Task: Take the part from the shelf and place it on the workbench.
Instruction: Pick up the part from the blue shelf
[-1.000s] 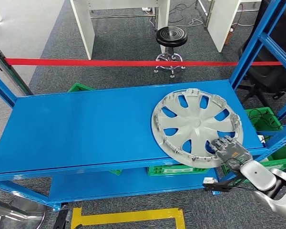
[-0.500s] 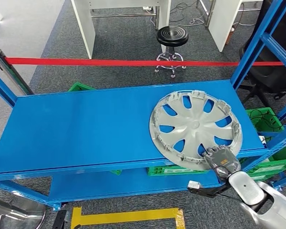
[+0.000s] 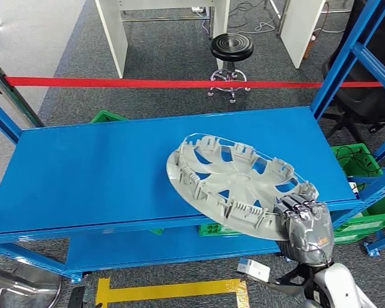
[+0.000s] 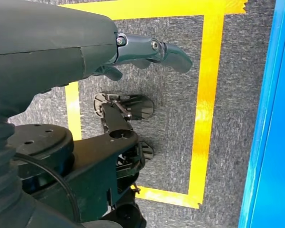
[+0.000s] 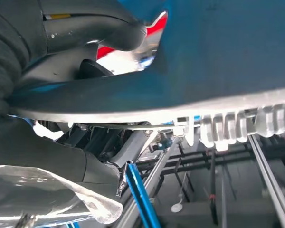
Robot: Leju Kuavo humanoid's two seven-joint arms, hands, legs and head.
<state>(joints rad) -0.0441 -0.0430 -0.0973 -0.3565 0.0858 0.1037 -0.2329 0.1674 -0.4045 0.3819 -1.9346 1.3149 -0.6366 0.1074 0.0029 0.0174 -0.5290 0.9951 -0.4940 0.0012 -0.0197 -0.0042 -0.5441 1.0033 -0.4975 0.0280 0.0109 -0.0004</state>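
Right hand (image 3: 304,221) grasps the grey wheel cover (image 3: 231,183) at its near rim, fingers over the edge; the cover is tilted, its gripped edge hanging past the front lip of the blue shelf (image 3: 108,167), its far edge raised above the shelf surface; whether any part touches the shelf cannot be told. In the right wrist view the ribbed edge of the cover (image 5: 241,126) runs across the frame, with the thumb (image 5: 98,28) lying against its face.

Left hand (image 4: 148,50) hangs low over grey carpet, fingers extended and apart, holding nothing; yellow tape (image 4: 205,95) marks a rectangle on the floor beneath it, beside the blue shelf edge.

Behind the shelf: a red barrier strip (image 3: 181,83) stretched across; a black round stool (image 3: 231,49) beyond it; white table legs (image 3: 112,35) further back; green crates (image 3: 355,159) below and to the right of the shelf.
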